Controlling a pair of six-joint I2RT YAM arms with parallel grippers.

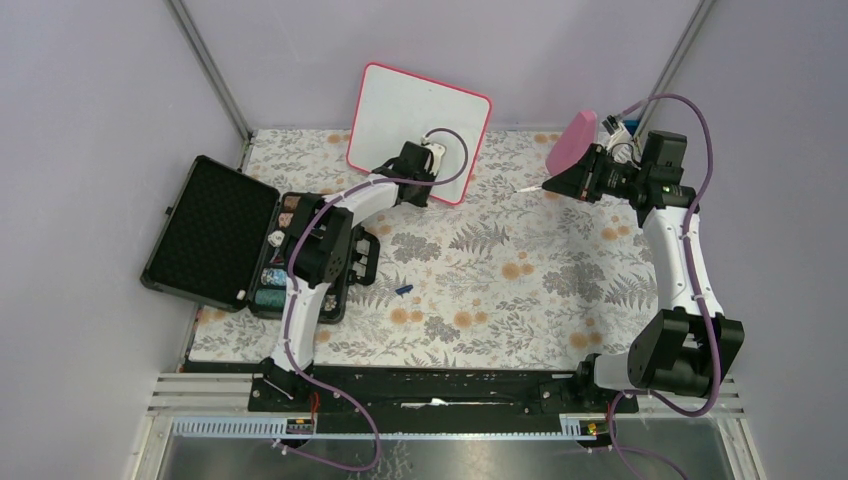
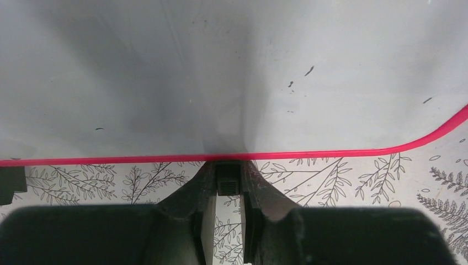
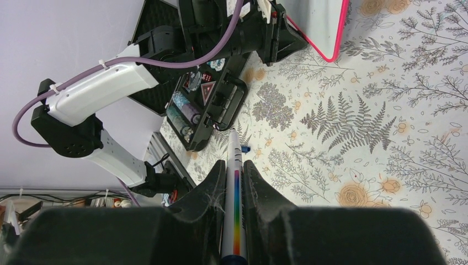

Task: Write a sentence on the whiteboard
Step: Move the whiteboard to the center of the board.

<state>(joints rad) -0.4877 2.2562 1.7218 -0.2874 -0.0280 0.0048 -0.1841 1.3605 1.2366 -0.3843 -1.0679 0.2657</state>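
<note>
Whiteboard leans at the table's far edge, its white face flecked with a few dark specks. Nearest me, open floral cloth carries one blue cap. To its left a black case lies open, with rolls and small pieces packed in its tray. My right gripper pinches a rainbow-striped marker, its tip short of the whiteboard, with a pink paddle behind. My left gripper is clamped narrowly on a black foot at the whiteboard's lower red frame.
</note>
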